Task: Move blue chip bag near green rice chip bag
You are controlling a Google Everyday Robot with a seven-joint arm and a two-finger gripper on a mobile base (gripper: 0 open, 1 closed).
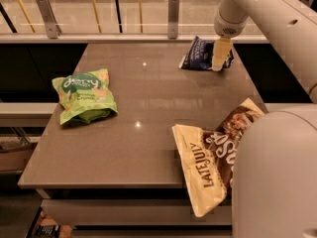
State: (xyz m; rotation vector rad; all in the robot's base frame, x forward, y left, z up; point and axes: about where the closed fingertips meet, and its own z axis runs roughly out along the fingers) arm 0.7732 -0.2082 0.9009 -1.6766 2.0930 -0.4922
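Note:
The blue chip bag (199,54) lies at the far right of the grey table (148,108), dark navy with white lettering. My gripper (219,59) hangs from the white arm right over the bag's right end, its cream fingers (220,52) open above the bag. The green rice chip bag (83,95) lies on the left side of the table, far from the blue bag and the gripper.
A large brown-and-cream "Late July" bag (218,155) lies at the table's front right, overhanging the edge. My white arm body (277,177) fills the lower right. A railing with metal posts (173,14) runs behind the table.

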